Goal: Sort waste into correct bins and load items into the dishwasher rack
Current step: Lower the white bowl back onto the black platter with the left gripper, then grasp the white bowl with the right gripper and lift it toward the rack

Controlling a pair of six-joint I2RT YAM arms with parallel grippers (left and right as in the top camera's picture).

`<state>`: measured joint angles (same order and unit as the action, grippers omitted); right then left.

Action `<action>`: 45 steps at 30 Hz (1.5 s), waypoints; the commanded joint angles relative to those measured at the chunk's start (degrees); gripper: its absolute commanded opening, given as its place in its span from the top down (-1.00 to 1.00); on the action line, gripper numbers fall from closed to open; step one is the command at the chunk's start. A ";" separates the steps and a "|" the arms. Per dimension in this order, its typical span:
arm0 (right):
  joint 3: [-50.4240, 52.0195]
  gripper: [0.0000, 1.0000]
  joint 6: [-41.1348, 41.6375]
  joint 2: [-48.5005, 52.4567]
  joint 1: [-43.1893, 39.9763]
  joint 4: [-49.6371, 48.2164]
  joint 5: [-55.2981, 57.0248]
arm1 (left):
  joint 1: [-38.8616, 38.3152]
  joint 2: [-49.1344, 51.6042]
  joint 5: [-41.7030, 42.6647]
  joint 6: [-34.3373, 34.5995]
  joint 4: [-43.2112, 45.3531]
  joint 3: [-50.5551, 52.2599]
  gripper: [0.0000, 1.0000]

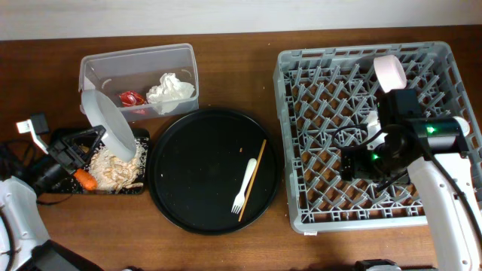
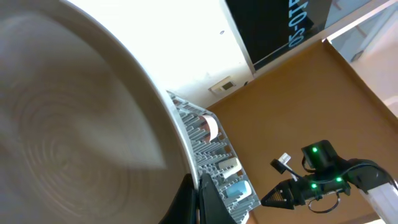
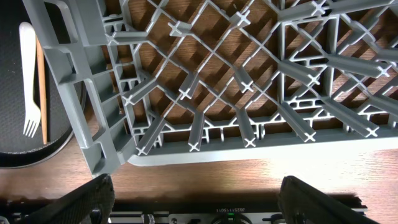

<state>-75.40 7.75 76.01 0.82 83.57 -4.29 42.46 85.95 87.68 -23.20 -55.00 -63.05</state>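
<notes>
Left end effector (image 2: 194, 196) clamps the pale plate (image 1: 105, 120) by its rim, tilted over the scraps (image 1: 117, 172) in the black tray (image 1: 141, 189) just below it. The thin grip may slip, or crumbs may miss the tray and land on the tabletop (image 1: 226, 68). Right end effector (image 3: 196, 183) is spread and empty above the rack (image 3: 93, 124) corner and could snag its wall.

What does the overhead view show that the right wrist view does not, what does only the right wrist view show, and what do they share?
Only overhead: the clear tub holding a red wrapper and a crumpled napkin, the plate tilted over the shallow black tray of food scraps and a carrot piece, a pink bowl in the dishwasher rack. Only right wrist: the right hand open, dark fingers spread. Both: that rack, the white plastic fork and a wooden chopstick on the round black tray.
</notes>
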 commanded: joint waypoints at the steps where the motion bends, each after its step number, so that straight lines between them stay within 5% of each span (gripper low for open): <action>1: -0.68 -0.77 0.04 -0.37 -0.37 0.02 0.50 | -1.90 -1.36 -0.17 -1.55 -0.85 0.26 1.00; 5: -0.68 -0.78 0.02 -0.37 -0.37 0.00 0.50 | -18.80 -7.23 -21.57 1.31 -1.22 -0.79 1.00; 9: -0.68 -0.78 0.04 -0.37 -0.35 0.00 0.48 | -43.93 -9.22 -59.47 14.40 -0.24 -0.85 0.99; 12: -0.68 -0.77 0.04 -0.37 -0.37 0.00 0.48 | -55.41 -6.60 -75.47 22.58 2.84 -0.85 0.99; 21: -0.68 -0.78 0.02 -0.37 -0.37 0.00 0.48 | -70.58 9.05 -78.95 25.18 8.98 -0.85 0.99; 22: -0.68 -0.77 0.02 -0.37 -0.37 0.00 0.48 | -71.47 9.57 -78.97 25.16 9.01 -0.85 0.70; 24: -0.68 -0.78 0.02 -0.37 -0.37 0.00 0.48 | -72.37 9.57 -78.97 25.16 9.40 -0.85 0.19; 28: -0.68 -0.83 0.00 -0.37 -0.35 -0.02 0.48 | -70.93 6.21 -83.49 26.93 5.29 -3.17 -0.07; 30: -0.68 -0.85 -6.45 -0.37 0.15 -2.36 -8.79 | -64.46 -1.60 -89.64 32.30 -0.83 -3.87 -0.41; 38: -0.68 -0.91 1.64 13.55 33.83 -30.45 -7.04 | -34.18 -7.08 -89.11 37.35 -10.60 -3.85 -0.91; 41: -0.68 -0.84 4.50 25.31 38.66 -40.30 -6.38 | -28.92 -7.08 -88.96 37.86 -10.64 -3.80 -0.97; 45: -0.68 -0.50 12.76 37.90 40.41 -50.69 -0.20 | -28.37 -7.06 -88.91 38.21 -10.62 -3.78 -0.98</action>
<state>-75.59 16.10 110.39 40.69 35.00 -7.84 13.87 79.53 -1.52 14.28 -65.63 -66.35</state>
